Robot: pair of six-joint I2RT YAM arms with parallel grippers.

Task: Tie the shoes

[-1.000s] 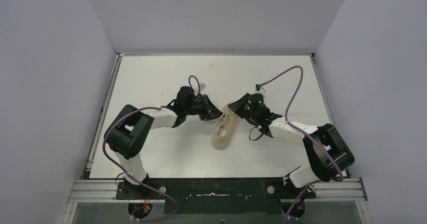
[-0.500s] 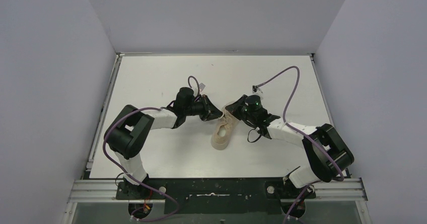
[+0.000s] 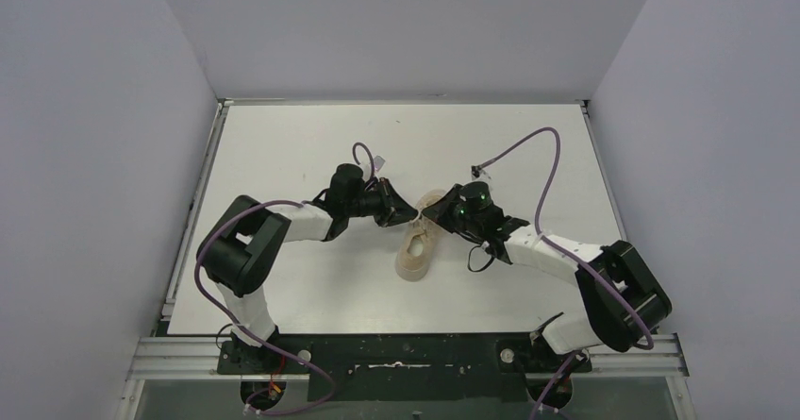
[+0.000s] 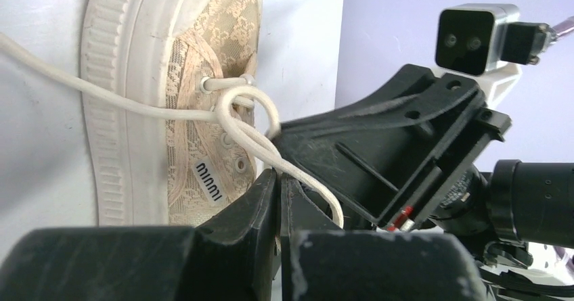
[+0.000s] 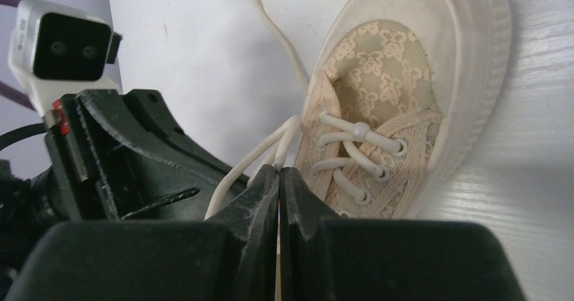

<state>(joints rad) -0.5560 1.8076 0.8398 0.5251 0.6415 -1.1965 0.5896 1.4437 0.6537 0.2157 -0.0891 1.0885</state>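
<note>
The cream-beige shoe (image 3: 415, 252) lies mid-table, its toe towards the far edge. My left gripper (image 3: 410, 214) and right gripper (image 3: 429, 210) meet tip to tip over its laced top. In the left wrist view the shoe (image 4: 203, 78) shows a crossed lace (image 4: 135, 105); one strand runs into my left gripper (image 4: 279, 174), which is shut on it. In the right wrist view the shoe (image 5: 406, 78) sits just beyond my right gripper (image 5: 279, 171), shut on two lace strands. A loose lace end (image 5: 271, 25) trails across the table.
The white table (image 3: 311, 137) is boxed in by grey walls at the back and both sides. Purple cables (image 3: 528, 142) arch above each arm. The two gripper bodies stand very close together beside the shoe.
The right gripper has shifted slightly towards the near edge, and its elbow has swung outwards to the right. The left arm and the shoe have barely moved.
</note>
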